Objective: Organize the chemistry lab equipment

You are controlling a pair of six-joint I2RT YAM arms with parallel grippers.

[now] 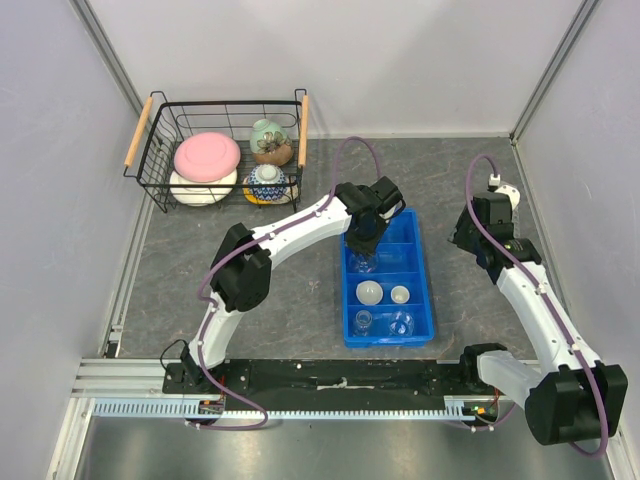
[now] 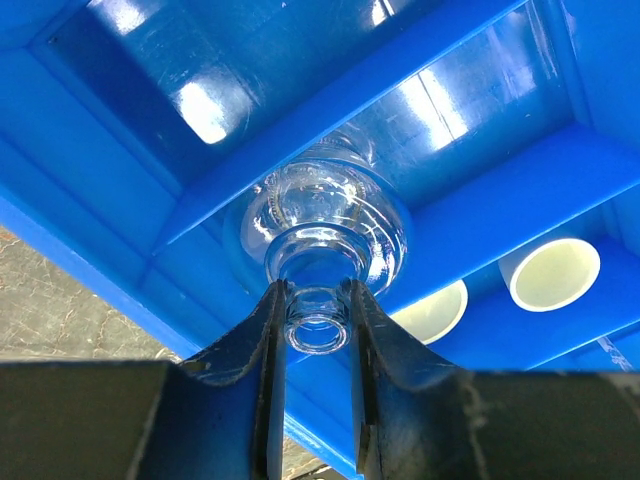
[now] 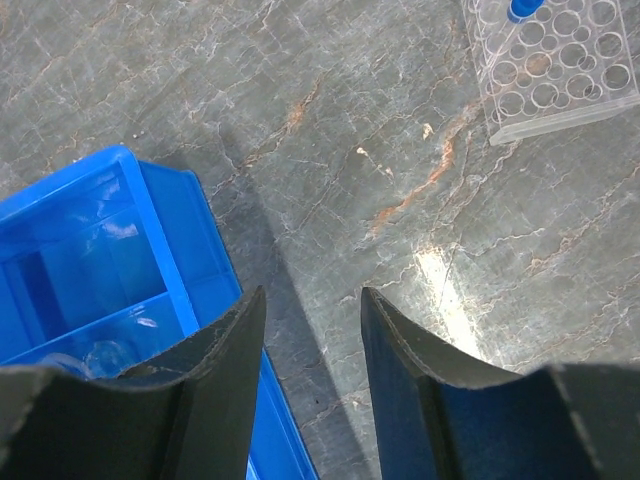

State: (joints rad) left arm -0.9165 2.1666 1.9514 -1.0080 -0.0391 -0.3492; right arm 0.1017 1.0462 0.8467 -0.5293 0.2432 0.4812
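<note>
My left fingers [image 2: 264, 350] are pinched narrow on the neck of a glass flask [image 2: 325, 215]. Its bulb sits just ahead of the tips, down in a blue tray [image 2: 80, 250] cell. Can't tell if the base is seated. I'd lower straight, feel it settle, then release without twisting, since dividers crowd the bulb on both sides. White dishes [image 2: 550, 272] lie ahead-right, one cell over, so I'd retreat straight up. Right fingers [image 3: 220, 370] are part open and hold nothing over open surface [image 3: 400, 150]. Tray edge is at their left, tube rack [image 3: 560, 70] well ahead-right.
</note>
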